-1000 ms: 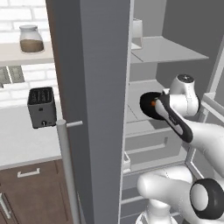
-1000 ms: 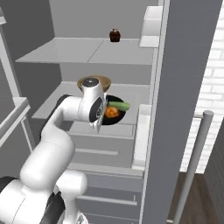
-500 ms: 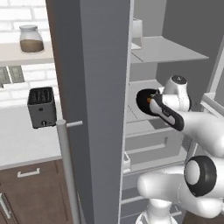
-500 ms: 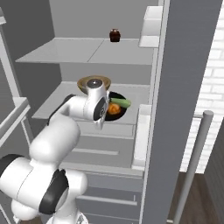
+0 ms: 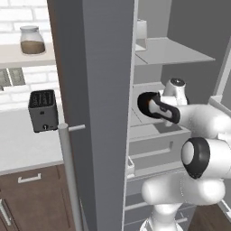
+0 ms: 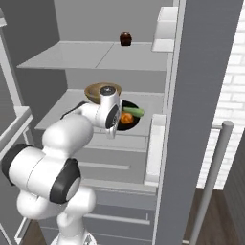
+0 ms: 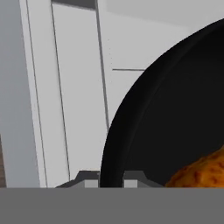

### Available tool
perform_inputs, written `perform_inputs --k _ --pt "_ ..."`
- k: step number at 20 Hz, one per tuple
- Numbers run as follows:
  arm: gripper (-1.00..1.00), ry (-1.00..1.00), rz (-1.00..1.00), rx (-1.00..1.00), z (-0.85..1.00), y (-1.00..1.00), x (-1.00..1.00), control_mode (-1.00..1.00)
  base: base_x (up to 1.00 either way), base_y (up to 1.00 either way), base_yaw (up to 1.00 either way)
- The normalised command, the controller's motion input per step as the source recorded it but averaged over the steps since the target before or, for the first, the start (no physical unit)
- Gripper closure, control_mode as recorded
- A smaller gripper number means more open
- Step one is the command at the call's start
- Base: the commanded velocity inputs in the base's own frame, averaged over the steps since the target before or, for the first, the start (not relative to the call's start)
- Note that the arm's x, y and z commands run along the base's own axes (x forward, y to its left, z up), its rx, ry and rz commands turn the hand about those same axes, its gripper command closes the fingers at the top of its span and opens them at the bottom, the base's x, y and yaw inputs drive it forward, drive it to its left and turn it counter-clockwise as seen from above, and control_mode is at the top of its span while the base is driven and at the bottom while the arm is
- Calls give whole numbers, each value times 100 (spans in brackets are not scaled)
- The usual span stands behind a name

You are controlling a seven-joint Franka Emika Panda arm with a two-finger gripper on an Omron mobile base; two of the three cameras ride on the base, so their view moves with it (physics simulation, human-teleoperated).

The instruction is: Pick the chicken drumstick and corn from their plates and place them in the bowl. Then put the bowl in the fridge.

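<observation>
Pincer point(image 7: 110, 181) clenched on near rim of bowl point(image 6: 130, 120), thin edge pinched so load rides level. Bowl over middle fridge point(image 6: 206, 72) shelf, near its front edge; resting or just above, cannot tell. Drumstick point(image 6: 126, 117) and corn point(image 6: 134, 111) inside, task's fill done. Wooden bowl point(image 6: 98, 90) behind on left, jar point(image 6: 125, 38) far on upper shelf.

Black toaster point(image 5: 43, 110) on counter point(image 5: 18, 144), jar point(image 5: 32, 40) above.

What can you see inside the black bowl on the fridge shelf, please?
In the black bowl lie the orange-brown chicken drumstick and the green corn. The arm hides the bowl's left part, so anything there cannot be seen.
</observation>
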Motion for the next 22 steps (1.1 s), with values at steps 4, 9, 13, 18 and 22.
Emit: perform_inputs --k 4,9,13,18,22 --pt "100 0 0 0 -13 0 30 -100 0 0 0" --pt "100 -1 0 0 0 0 48 -100 0 0 0" --pt "100 0 0 0 0 0 66 -100 0 0 0" --pt "100 0 0 0 -14 0 41 -100 0 0 0" --pt "100 0 0 0 -20 0 28 -100 0 0 0"
